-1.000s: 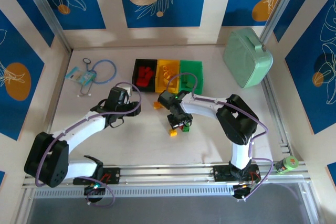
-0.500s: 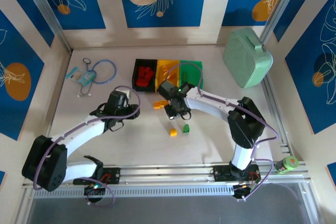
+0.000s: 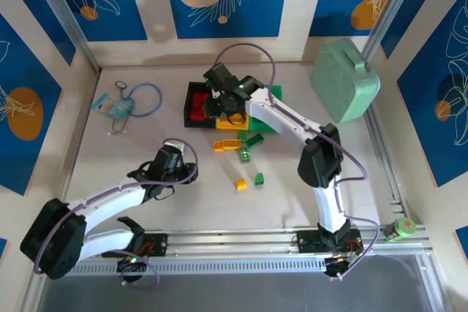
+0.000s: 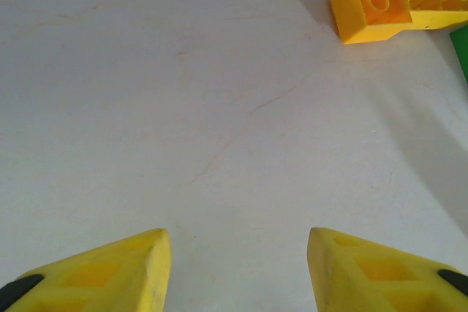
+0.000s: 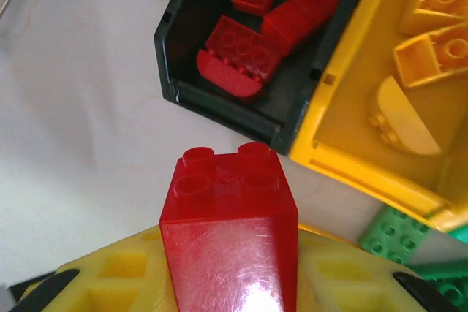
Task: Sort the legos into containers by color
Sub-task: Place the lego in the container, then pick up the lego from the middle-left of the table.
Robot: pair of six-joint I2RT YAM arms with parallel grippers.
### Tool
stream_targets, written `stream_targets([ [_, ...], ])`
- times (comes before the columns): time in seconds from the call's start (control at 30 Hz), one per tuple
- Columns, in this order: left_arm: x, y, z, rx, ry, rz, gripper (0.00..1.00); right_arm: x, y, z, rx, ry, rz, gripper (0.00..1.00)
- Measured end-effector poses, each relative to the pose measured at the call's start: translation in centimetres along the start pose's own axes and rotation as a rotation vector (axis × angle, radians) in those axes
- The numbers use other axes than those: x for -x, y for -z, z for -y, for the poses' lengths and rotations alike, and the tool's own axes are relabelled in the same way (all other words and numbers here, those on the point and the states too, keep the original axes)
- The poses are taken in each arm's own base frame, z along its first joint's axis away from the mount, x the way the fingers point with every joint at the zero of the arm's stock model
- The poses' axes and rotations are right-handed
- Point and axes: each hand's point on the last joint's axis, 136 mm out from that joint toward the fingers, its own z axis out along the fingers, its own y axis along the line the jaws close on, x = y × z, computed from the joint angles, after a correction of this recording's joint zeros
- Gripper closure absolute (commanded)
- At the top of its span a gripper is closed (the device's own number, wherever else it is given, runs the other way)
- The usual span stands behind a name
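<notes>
My right gripper [image 5: 230, 268] is shut on a red lego [image 5: 230, 217], held just short of the black container's near corner [image 5: 219, 104]. Several red legos [image 5: 245, 45] lie inside that container. Beside it, the yellow container [image 5: 351, 169] holds yellow legos [image 5: 431, 49]. In the top view the right gripper [image 3: 219, 105] hovers at the black container [image 3: 191, 104], and the green container [image 3: 273, 93] peeks out behind the arm. My left gripper [image 4: 238, 268] is open over bare table [image 3: 189, 172]; a yellow lego [image 4: 373, 5] lies ahead of it. Loose yellow [image 3: 227, 145], green [image 3: 254, 139] and orange [image 3: 240, 184] legos rest mid-table.
A mint-green rounded case [image 3: 345, 80] stands at the back right. A blue ring with tubing [image 3: 146, 98] and a small packet [image 3: 113, 106] lie at the back left. More green legos [image 3: 259, 178] sit near the orange one. A metal rail [image 3: 241, 239] runs along the near edge.
The right gripper shut on the red lego at mid-table, lifted it and carried it back-left to the black container. The left arm drew back toward the near side.
</notes>
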Motion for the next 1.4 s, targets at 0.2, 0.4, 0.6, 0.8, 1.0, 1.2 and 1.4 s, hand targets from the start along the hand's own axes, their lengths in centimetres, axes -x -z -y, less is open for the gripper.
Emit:
stream_targets([
  [0.2,-0.5,0.3,0.2,-0.015,-0.003,0.009,0.48,1.5,-3.5,-0.9,0.016,-0.006,-0.020,0.66],
  [0.4,-0.3,0.8,0.2,-0.020,-0.005,0.032,0.48,4.3,-6.2,-1.3,0.043,-0.024,0.014,0.64],
  [0.6,0.1,1.6,0.3,-0.026,-0.005,0.056,0.48,5.7,-8.2,0.9,0.024,-0.095,0.018,0.17],
  [0.8,0.2,1.7,0.4,-0.027,-0.008,0.059,0.48,4.1,-6.9,3.0,-0.052,-0.111,-0.019,0.15],
  [1.0,0.0,1.2,1.1,-0.032,-0.031,0.032,0.44,2.0,-1.4,2.7,-0.060,-0.088,0.011,0.16],
  [1.2,-0.2,0.7,4.2,-0.089,-0.112,-0.006,0.39,0.3,5.1,4.8,-0.029,-0.139,0.118,0.16],
  [1.4,-1.1,0.3,8.9,-0.180,-0.237,-0.034,0.33,-3.2,6.5,9.2,-0.058,-0.237,0.141,0.16],
])
